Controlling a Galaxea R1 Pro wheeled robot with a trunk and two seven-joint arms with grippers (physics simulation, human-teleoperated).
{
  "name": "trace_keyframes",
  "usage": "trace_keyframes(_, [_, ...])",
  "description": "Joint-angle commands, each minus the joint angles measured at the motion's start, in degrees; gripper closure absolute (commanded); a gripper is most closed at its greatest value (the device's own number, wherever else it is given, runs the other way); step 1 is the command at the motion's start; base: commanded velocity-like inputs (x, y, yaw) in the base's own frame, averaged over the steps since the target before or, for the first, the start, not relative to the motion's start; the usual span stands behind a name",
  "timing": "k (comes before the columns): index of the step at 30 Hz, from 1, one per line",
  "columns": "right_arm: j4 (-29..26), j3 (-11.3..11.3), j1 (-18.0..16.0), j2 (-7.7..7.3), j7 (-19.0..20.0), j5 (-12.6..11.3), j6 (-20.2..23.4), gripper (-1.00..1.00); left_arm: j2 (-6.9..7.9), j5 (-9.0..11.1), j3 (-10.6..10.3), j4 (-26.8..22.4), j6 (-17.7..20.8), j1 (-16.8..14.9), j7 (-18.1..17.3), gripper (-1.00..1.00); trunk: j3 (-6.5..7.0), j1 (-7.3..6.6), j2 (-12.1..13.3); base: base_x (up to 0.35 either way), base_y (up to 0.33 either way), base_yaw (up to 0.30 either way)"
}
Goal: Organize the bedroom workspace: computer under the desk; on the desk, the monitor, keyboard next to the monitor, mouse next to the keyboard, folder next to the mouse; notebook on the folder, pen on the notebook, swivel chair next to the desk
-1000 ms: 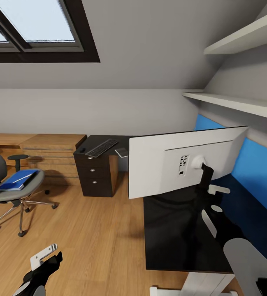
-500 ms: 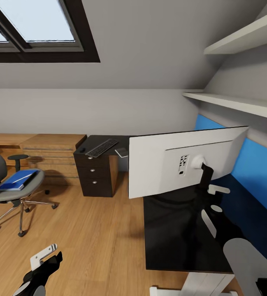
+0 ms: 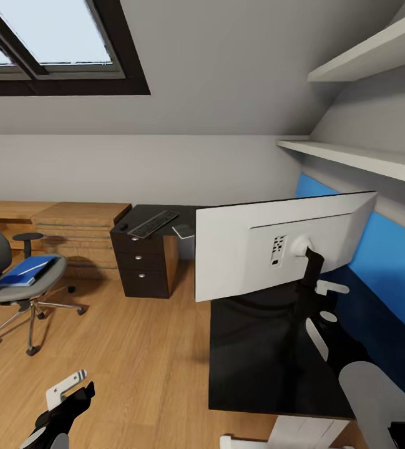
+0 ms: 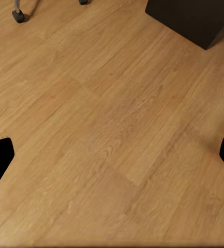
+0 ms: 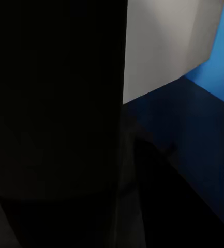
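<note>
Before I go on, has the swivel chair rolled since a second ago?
No: the swivel chair keeps its gap to the drawer chest; the camera shifted.

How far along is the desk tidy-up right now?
Done: the keyboard lies on the desk. In hand: the right tool appears to grip the monitor's stem over the desk. Left: the folder sits on the swivel chair, away from the desk.
</note>
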Motion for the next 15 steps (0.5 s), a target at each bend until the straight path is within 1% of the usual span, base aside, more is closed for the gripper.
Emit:
trace_keyframes(1, [-0.08, 0.14, -0.07, -0.04, -0.17, -0.38, -0.42, 1.0, 0.01, 0.46, -0.02, -0.12, 0.23, -0.02, 0.32, -1.0, -0.05, 0.0, -0.05, 0.0, -0.213, 0.009])
trace_keyframes(11, [-0.04, 0.14, -0.02, -0.11, -0.09, -0.38, -0.45, 1.0, 0.01, 0.46, -0.02, -0.12, 0.23, -0.02, 0.32, -1.0, -0.05, 0.0, -0.05, 0.0, -0.087, 0.002])
trace_keyframes(15, [-0.09, 0.17, -0.02, -0.06, -0.09, -0.38, -0.45, 1.0, 0.01, 0.45, -0.02, -0.12, 0.23, -0.02, 0.32, -1.0, -0.05, 0.0, -0.05, 0.0, -0.038, 0.0])
